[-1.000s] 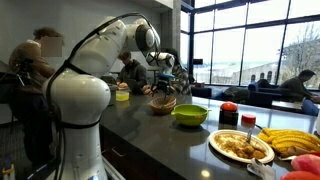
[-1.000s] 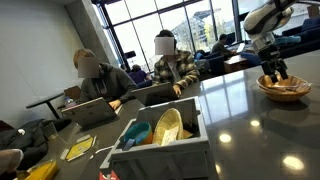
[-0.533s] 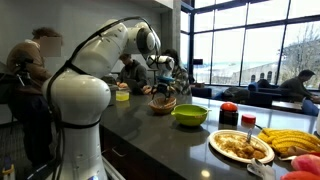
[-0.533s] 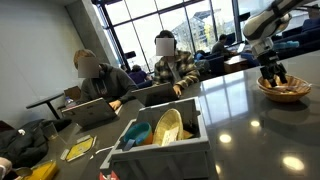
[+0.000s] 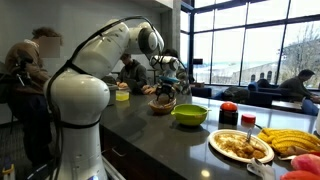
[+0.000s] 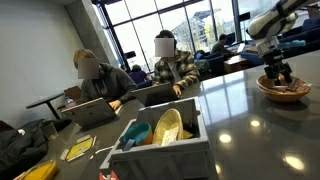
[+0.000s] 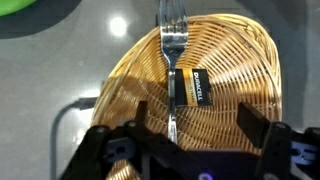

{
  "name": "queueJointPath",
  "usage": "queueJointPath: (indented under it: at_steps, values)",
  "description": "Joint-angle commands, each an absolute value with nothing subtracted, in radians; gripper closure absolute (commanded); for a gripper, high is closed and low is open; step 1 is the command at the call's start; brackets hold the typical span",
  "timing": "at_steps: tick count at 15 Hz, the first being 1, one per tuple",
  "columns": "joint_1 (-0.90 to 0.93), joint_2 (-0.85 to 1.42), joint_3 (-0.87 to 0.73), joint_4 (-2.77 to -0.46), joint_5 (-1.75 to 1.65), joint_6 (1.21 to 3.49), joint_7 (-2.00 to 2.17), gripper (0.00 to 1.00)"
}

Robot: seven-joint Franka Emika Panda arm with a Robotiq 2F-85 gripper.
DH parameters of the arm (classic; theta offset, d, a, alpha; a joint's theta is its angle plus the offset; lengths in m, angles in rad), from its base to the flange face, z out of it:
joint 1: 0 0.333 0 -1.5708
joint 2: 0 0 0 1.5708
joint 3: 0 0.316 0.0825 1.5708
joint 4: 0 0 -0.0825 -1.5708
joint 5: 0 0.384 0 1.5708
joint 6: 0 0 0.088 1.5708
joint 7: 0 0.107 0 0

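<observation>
Green bowl (image 5: 190, 116), food plate (image 5: 215, 143), bananas (image 5: 292, 141); grey crate (image 6: 165, 156) w/ yellow dish (image 6: 168, 127).

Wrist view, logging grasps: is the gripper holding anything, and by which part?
Nothing held: the gripper hangs open over the fork and battery in the basket.

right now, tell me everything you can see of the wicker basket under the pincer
The wicker basket is shallow and roundish, woven from honey-tan strands with a thicker rim. It sits upright on the dark glossy counter; in both exterior views it shows as a low brown bowl shape. Inside lie a metal fork, its tines poking past the rim, and a black-and-copper battery against the fork's handle. The open pincer hangs close over it; whether they touch is unclear.
</observation>
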State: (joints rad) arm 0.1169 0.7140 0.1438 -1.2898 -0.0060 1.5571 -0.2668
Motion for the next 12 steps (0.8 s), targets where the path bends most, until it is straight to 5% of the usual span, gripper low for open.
queueJointPath:
  at_steps: [1,4,5,7,11,12]
  values:
    - [0.119,0.709,0.145,-1.286,0.005,1.562,-0.261,0.39]
    - [0.127,0.712,0.147,-1.28,-0.001,1.557,-0.263,0.65]
    - [0.132,0.714,0.146,-1.276,-0.009,1.56,-0.264,0.22]
    - [0.135,0.718,0.148,-1.269,-0.006,1.555,-0.267,0.36]
    - [0.137,0.726,0.151,-1.263,0.003,1.552,-0.269,0.02]
    - [0.135,0.733,0.152,-1.261,0.009,1.55,-0.27,0.01]
